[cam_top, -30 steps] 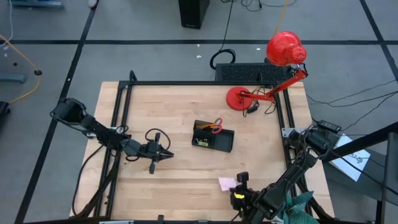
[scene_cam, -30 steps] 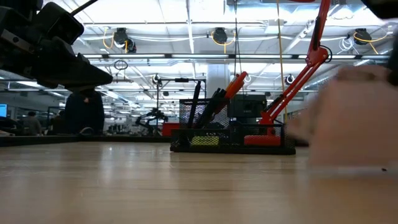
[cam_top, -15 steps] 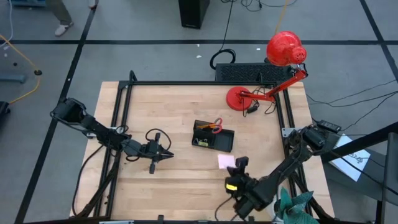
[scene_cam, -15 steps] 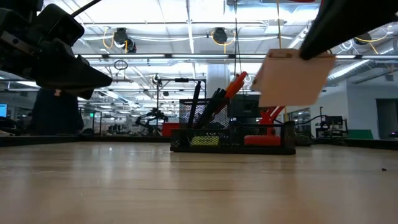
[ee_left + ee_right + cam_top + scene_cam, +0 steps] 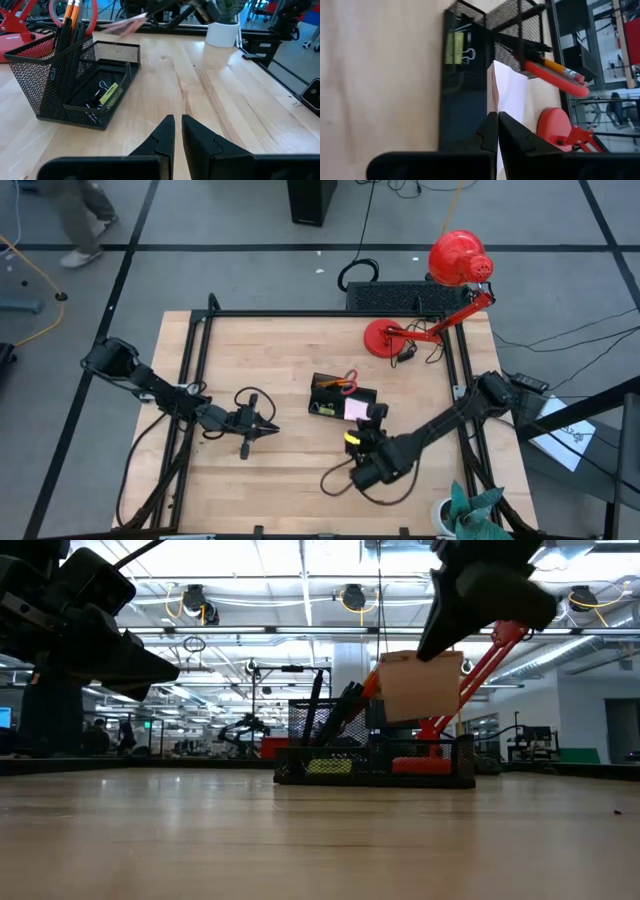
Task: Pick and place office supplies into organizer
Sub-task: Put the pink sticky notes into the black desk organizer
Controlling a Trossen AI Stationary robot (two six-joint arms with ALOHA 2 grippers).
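Right gripper (image 5: 360, 418) clamped on the sticky-note pad (image 5: 354, 409), held above the organizer (image 5: 330, 408); thinly pinched by one edge, the pad could catch the mesh wall and land outside; left gripper (image 5: 272, 430) waits nearly closed, empty

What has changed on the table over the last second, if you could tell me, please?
The right hand, shut on the pink sticky-note pad, carried it from the table's near edge up over the organizer, where it hangs above the tray. The left hand stayed parked to the organizer's left; the scissors and the red lamp did not move.
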